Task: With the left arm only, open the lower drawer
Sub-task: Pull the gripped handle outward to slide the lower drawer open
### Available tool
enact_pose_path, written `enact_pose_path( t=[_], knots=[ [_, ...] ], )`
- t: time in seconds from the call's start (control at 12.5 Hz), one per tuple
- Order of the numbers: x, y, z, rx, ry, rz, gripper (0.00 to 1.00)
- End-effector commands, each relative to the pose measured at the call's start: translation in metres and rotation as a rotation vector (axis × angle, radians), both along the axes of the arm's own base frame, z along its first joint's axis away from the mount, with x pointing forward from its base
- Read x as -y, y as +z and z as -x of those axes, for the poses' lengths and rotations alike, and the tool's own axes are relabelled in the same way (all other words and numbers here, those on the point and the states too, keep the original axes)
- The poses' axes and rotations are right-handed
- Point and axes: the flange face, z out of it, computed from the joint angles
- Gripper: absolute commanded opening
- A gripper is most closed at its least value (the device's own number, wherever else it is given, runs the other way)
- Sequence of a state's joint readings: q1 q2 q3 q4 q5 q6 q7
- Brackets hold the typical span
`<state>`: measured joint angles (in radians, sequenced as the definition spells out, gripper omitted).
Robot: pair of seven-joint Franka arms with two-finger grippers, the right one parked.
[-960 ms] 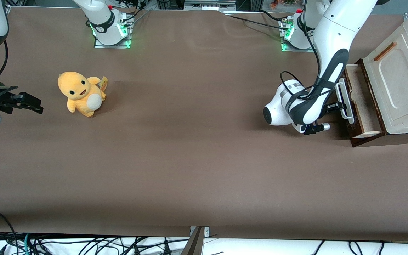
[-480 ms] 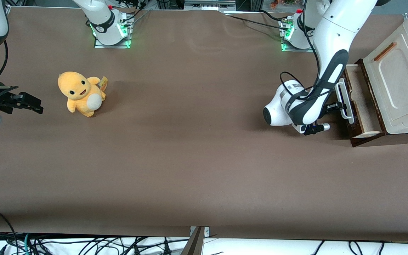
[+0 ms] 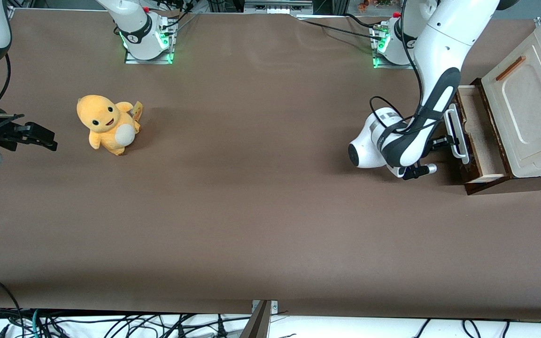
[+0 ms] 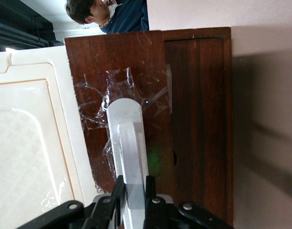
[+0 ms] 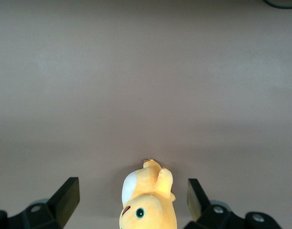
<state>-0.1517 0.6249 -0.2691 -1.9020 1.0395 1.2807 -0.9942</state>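
A big brown table [image 3: 251, 211] fills the room. At the working arm's end, the lower drawer [image 3: 479, 136] sticks partly out under a cream panel [image 3: 524, 108]. The left arm [image 3: 435, 89] reaches down, and its gripper [image 4: 133, 200] squeezes the white handle [image 4: 128, 143] (clear tape around it). A yellow plush toy [image 3: 107, 123] sits toward the parked arm's end.

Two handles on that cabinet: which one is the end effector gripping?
The long white bar handle on the dark brown lower drawer; the end effector clamps it. The small orange-brown handle sits untouched.
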Motion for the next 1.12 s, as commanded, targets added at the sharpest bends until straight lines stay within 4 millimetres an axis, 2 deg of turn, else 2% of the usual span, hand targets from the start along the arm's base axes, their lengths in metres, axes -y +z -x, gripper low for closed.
enact_pose_path(
  t=[0.0, 1.04],
  knots=[
    [0.0133, 0.0084, 0.001, 0.003, 0.022, -0.026, 0.18],
    [0.0184, 0.0122, -0.0009, 0.012, 0.026, -0.018, 0.18]
  ],
)
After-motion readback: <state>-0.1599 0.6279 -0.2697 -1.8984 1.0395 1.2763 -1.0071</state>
